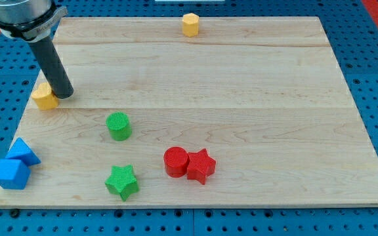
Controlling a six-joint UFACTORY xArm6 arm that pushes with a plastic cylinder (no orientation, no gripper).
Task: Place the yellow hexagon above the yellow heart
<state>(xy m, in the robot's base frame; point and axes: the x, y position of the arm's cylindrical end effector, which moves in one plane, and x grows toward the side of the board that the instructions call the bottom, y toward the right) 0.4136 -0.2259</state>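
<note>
And here we are at the wooden surface (241, 85), my tip (64, 94) planted down at the left side, right up against a yellow block (44, 97). That block sits on the tip's left and slightly nearer, the two touching or as good as; its shape is partly hidden behind the rod, so I can't say for sure it's the heart.

Look to the far edge now: the yellow hexagon (190, 24) stands alone there, at about the middle, well apart from my tip and well apart from the yellow block by the left edge. Wide bare wood lies between them.

Left of the middle, a green cylinder (118, 126) stands upright, nearer than my tip and to its right. Nearer still, a green star (122, 181) sits close to the near edge. To its right, a red cylinder (175, 161) and a red star (201, 166) are pressed side by side, touching.

Over at the near left corner, two blue blocks huddle together: a blue triangular one (23, 152) just behind a blue cube-like one (10, 174), both right at the surface's edge.

As for a pincer: this arm carries none, only the dark rod, so nothing is clamped.
</note>
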